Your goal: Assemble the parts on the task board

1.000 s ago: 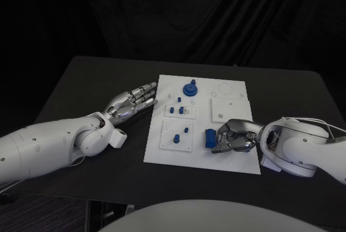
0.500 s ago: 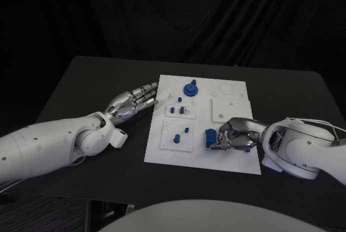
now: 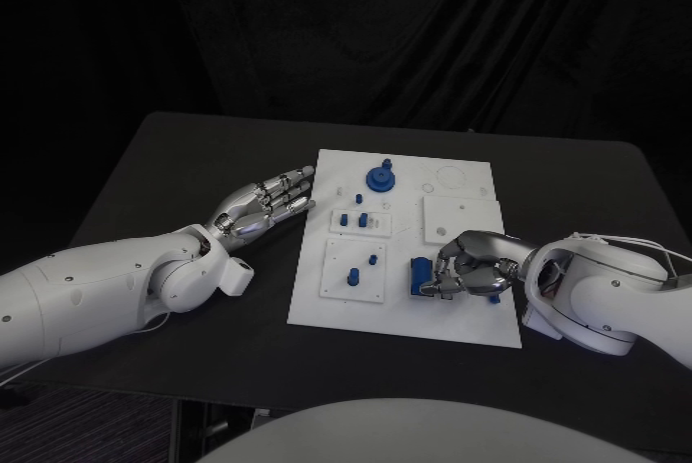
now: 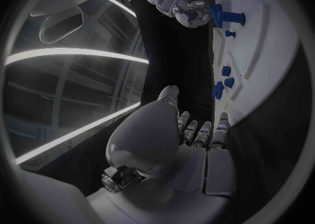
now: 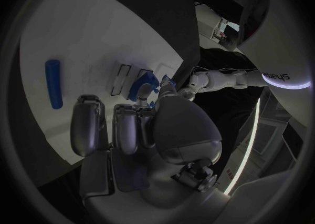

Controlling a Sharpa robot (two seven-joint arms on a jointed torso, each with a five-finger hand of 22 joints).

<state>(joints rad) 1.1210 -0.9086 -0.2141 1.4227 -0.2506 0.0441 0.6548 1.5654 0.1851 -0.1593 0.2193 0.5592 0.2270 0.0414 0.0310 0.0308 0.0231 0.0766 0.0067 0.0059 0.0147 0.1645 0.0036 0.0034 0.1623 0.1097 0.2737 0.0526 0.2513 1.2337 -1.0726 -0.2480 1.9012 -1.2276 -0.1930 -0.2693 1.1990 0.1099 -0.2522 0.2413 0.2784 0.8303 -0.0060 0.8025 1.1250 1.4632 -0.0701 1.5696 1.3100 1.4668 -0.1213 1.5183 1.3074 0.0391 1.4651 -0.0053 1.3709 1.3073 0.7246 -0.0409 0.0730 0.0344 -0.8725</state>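
The white task board (image 3: 469, 321) lies mid-table with several blue parts on it. My right hand (image 3: 470, 267) is over its near right area, fingers curled in. Fingertips and thumb close on a blue part (image 3: 420, 277), which the right wrist view shows pinched (image 5: 146, 83) in the right hand (image 5: 141, 124). A blue cylinder (image 5: 54, 91) lies on the board beyond the fingers. A bit of blue (image 3: 495, 298) shows under the palm. My left hand (image 3: 268, 207) hovers open above the table beside the board's left edge, fingers stretched out (image 4: 197, 132), holding nothing.
A blue knob (image 3: 381, 176) stands at the board's far side. Small blue pegs (image 3: 361, 220) sit in a raised plate, more pegs (image 3: 353, 277) in the plate nearer me. The black table (image 3: 173, 153) extends left of the board.
My right hand has shifted a little up the board and kept its fingers closed. The left arm has not moved.
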